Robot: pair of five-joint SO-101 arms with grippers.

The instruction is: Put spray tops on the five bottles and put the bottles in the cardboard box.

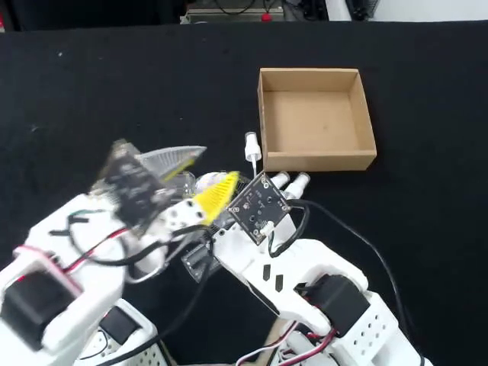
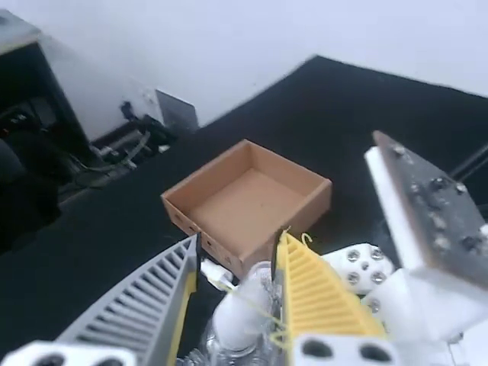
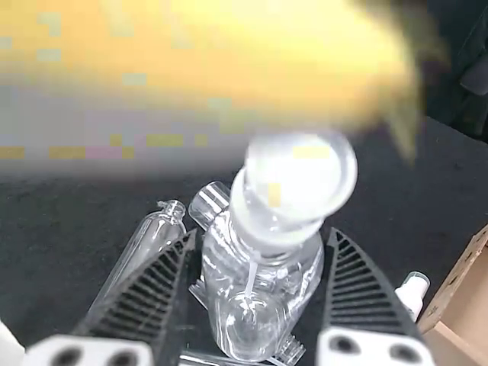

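Note:
A clear bottle (image 3: 259, 313) stands between the black fingers of my right gripper (image 3: 261, 235), which is shut on its sides. A white spray top (image 3: 297, 183) sits tilted over its neck, with the thin tube reaching down inside. My left gripper (image 2: 238, 238), with one grey and one yellow finger, is part open by that spray top (image 2: 238, 313). In the high view the left gripper (image 1: 217, 166) is to the left of the cardboard box (image 1: 316, 160), which is open. Another spray top (image 1: 252, 149) lies on the table by the box's near left corner.
More clear bottles (image 3: 149, 244) without tops lie on the black table beside the held one. A loose spray top (image 3: 412, 288) rests near the box corner (image 3: 461, 305). Two white caps (image 1: 290, 181) show beside the right arm's camera board (image 1: 259, 206). Cables trail behind the right arm.

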